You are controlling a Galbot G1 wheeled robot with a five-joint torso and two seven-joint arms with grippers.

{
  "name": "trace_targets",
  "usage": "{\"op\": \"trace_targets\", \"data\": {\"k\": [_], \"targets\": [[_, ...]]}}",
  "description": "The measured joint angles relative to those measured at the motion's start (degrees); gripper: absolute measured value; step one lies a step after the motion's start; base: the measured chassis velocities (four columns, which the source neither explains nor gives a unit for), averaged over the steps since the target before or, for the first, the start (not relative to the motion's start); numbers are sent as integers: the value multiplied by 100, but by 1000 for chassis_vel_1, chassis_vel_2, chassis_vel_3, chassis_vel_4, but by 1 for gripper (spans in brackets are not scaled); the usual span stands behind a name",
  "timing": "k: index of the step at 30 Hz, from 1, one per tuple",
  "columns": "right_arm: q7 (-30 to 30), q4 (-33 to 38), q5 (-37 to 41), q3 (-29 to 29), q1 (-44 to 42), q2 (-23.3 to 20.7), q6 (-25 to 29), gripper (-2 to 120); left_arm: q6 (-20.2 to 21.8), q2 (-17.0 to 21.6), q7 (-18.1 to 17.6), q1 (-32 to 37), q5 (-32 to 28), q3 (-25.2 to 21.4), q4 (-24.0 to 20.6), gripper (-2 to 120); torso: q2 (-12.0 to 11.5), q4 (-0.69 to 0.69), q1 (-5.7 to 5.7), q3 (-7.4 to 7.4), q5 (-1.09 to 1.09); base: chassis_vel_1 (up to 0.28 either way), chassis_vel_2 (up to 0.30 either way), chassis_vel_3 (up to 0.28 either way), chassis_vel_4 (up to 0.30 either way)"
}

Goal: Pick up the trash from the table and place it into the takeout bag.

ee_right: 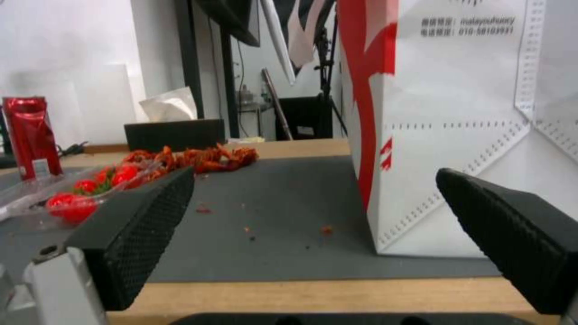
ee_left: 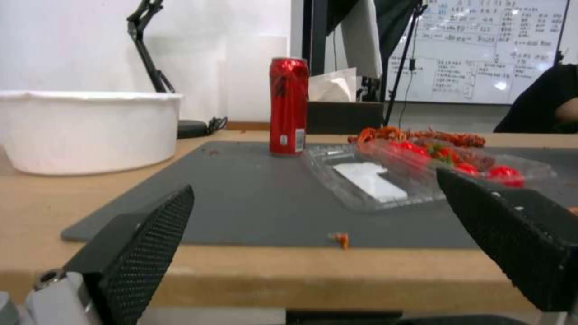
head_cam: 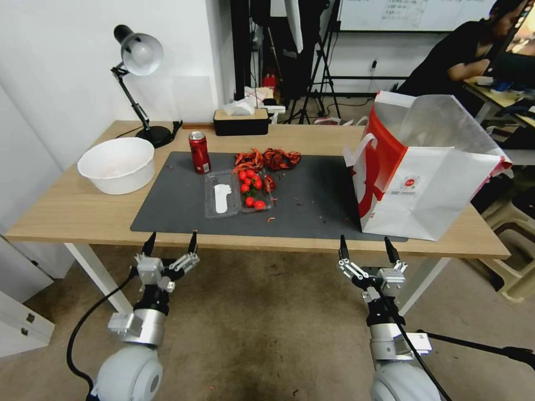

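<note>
Trash lies across the dark grey mat (head_cam: 312,206) on our worktop (head_cam: 67,211): a red soda can (head_cam: 199,152) standing upright at the mat's far left, a clear plastic tray (head_cam: 237,192) of cherry tomatoes just beside it, and a heap of red shells (head_cam: 267,159) behind the tray. The takeout bag (head_cam: 429,184) stands open on the right end of the mat, its mouth facing up. Our left hand (head_cam: 170,243) and right hand (head_cam: 365,249) both hover at the near edge of the worktop, fingers spread wide and holding nothing. We judge the risks as these: the can is tall and narrow, so an off-centre approach could knock it over; the shallow open tray may spill tomatoes if tilted; and the light paper bag could slide or fold if bumped. A white bowl (head_cam: 117,164) sits off the mat to the left.
</note>
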Motion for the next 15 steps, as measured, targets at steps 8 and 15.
{"op": "trace_targets", "data": {"k": [8,15], "targets": [[17,-42,0,-42,10,7,-20,100,-208,-13,56,82,41,26,130,100,0,0,0,0,0,0,0,0,0],[26,-67,-3,-61,18,12,-21,100,-271,-20,90,91,47,34,175,100,0,0,0,0,0,0,0,0,0]]}}
